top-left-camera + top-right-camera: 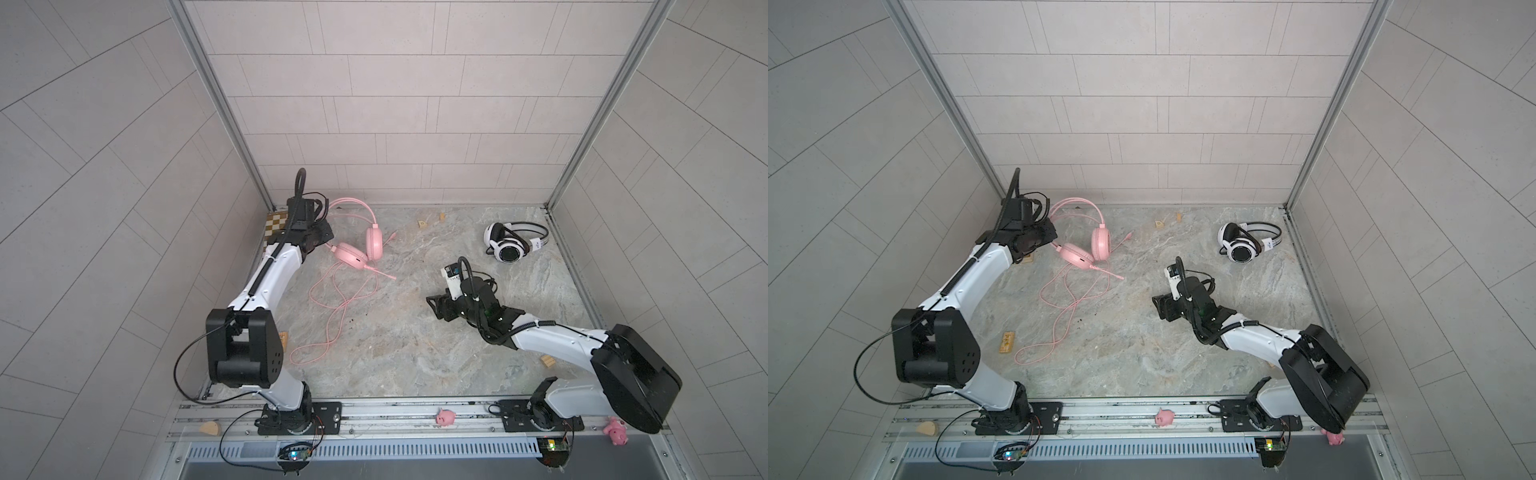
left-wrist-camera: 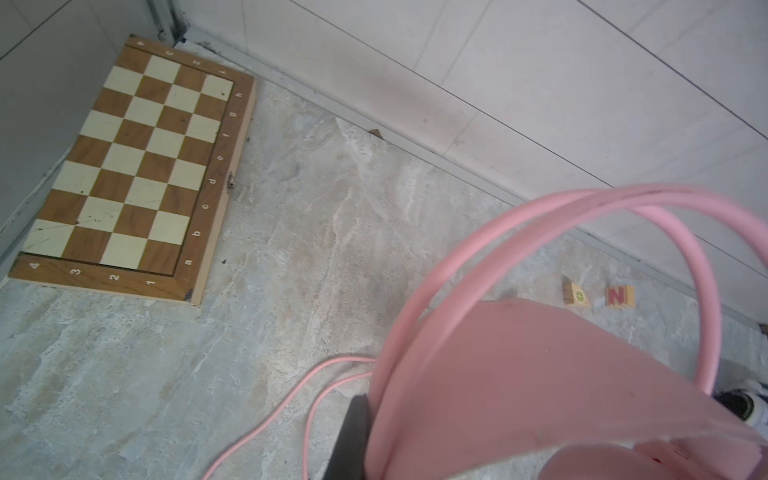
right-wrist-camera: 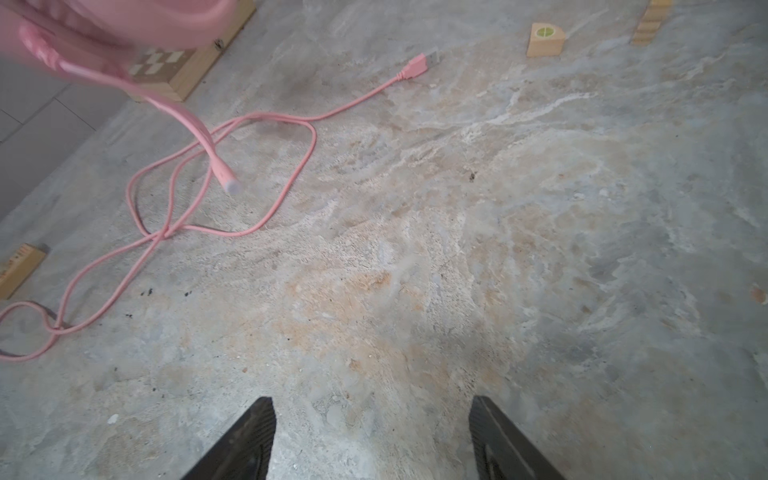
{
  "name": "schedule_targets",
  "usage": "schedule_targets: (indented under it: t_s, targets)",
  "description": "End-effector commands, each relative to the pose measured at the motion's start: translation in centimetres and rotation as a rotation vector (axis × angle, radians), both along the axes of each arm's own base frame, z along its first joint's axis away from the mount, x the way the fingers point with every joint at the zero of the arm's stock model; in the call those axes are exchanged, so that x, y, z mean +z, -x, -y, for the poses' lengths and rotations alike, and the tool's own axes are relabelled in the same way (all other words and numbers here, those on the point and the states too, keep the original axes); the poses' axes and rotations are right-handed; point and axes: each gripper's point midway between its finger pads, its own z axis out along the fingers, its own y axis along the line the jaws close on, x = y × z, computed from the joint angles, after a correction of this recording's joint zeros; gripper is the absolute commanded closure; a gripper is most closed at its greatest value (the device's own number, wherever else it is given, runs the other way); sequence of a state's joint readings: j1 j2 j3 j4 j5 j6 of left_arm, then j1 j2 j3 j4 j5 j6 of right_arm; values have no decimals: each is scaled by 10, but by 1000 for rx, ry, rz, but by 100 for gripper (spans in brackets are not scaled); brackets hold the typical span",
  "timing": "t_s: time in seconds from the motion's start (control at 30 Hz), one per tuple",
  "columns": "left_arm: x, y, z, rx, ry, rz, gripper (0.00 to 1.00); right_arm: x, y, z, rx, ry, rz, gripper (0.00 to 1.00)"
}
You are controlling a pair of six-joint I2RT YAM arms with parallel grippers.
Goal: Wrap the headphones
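- Left gripper [image 1: 325,237]: pressed together on the pink headphones [image 1: 351,255], at the band beside the nearer ear cup. One dark finger [image 2: 353,432] lies against the pink band in the left wrist view.
- Pink headphones, position: back left of the table [image 1: 415,357], with the band arching close to the back wall. The boom mic [image 1: 382,273] points toward the middle.
- Pink cable [image 1: 332,309]: loose loops spread frontward from the ear cups over the left half. Its plug [image 3: 417,66] lies flat, apart from the loops.
- Chessboard [image 2: 141,166]: tucked into the back left corner along the side wall, partly hidden under the left arm in both top views.
- White headphones [image 1: 509,248]: back right, near the right edge, well apart from both grippers.
- Right gripper [image 3: 372,401]: fingers spread with bare surface between them. It hangs mid-right, facing the cable.
- Open room: a broad bare stretch lies between the right gripper and the cable loops, and across the front centre.
- Wooden blocks [image 1: 423,224]: two near the back edge, between the two pairs.
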State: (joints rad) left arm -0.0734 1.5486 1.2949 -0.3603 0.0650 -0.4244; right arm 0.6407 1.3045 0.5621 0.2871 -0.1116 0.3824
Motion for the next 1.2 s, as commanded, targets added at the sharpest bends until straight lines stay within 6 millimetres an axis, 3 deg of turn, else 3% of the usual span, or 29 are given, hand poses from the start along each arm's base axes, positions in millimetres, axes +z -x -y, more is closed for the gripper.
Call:
schedule_targets:
  t_s: [0.0, 0.17, 0.27, 0.43, 0.6, 0.77, 1.03, 1.1, 1.17]
  targets:
    - [29, 0, 28, -74, -78, 121, 99, 55, -2, -2, -27, -122, 68, 1]
    - [26, 15, 84, -181, -78, 107, 99, 127, -17, -6, -94, -214, 98, 1]
    - [23, 20, 105, -220, -92, 85, 98, 139, -30, -6, -168, -214, 53, 1]
    - [34, 30, 113, -220, -113, 101, 98, 124, -42, -24, -221, -224, -44, 1]
    - [36, 36, 117, -220, -173, 108, 98, 112, -35, -44, -225, -129, -50, 1]
    - [46, 39, 112, -191, -171, 127, 98, 86, -37, -47, -264, -37, -66, 1]
    - [52, 48, 121, -197, -119, 158, 97, 76, -60, -76, -307, -143, -102, 1]
    - [54, 49, 121, -196, -110, 165, 97, 71, -61, -84, -299, -178, -113, 5]
    - [56, 50, 122, -196, -100, 174, 97, 63, -60, -88, -282, -199, -109, 17]
